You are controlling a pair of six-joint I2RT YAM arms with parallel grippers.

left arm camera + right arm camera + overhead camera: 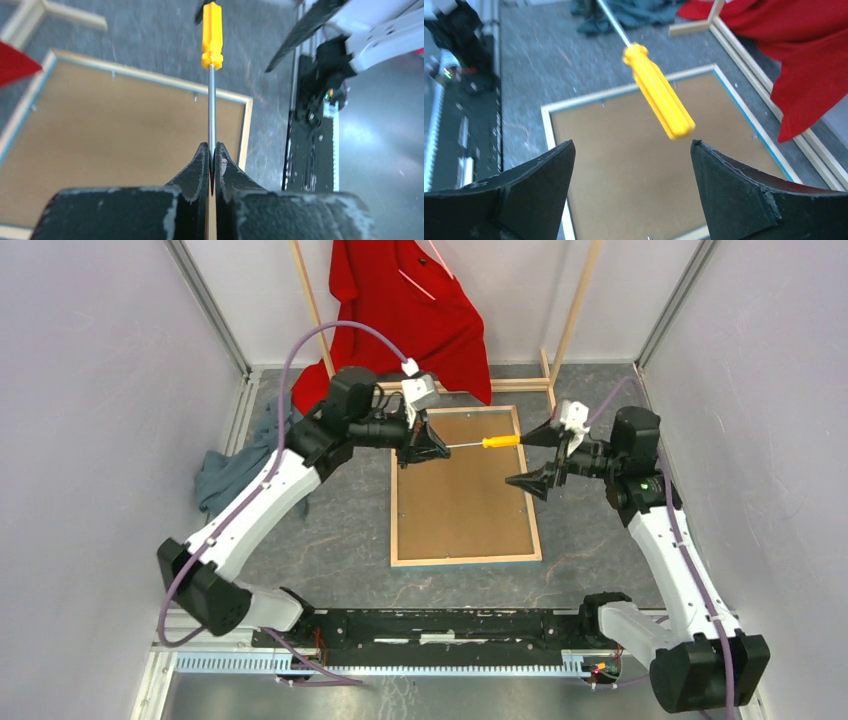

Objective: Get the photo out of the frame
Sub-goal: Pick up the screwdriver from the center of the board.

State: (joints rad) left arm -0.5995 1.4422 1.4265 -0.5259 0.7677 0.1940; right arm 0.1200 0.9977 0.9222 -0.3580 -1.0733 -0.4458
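Note:
The frame [465,559] lies face down on the table with its plain brown backing board [462,500] up. The photo is hidden beneath that board. My left gripper [432,448] hovers over the frame's far left corner, shut on the metal shaft of a screwdriver [211,105]. Its yellow handle [500,441] points right, toward my right gripper [520,460]. In the right wrist view the right gripper [633,145] stands wide open, and the handle [659,92] ends just beyond its fingertips without touching them.
A red shirt [410,310] hangs on a wooden rack [570,320] at the back, its base just behind the frame. A grey-blue cloth [235,465] lies on the table's left side. Pale walls close in on both sides.

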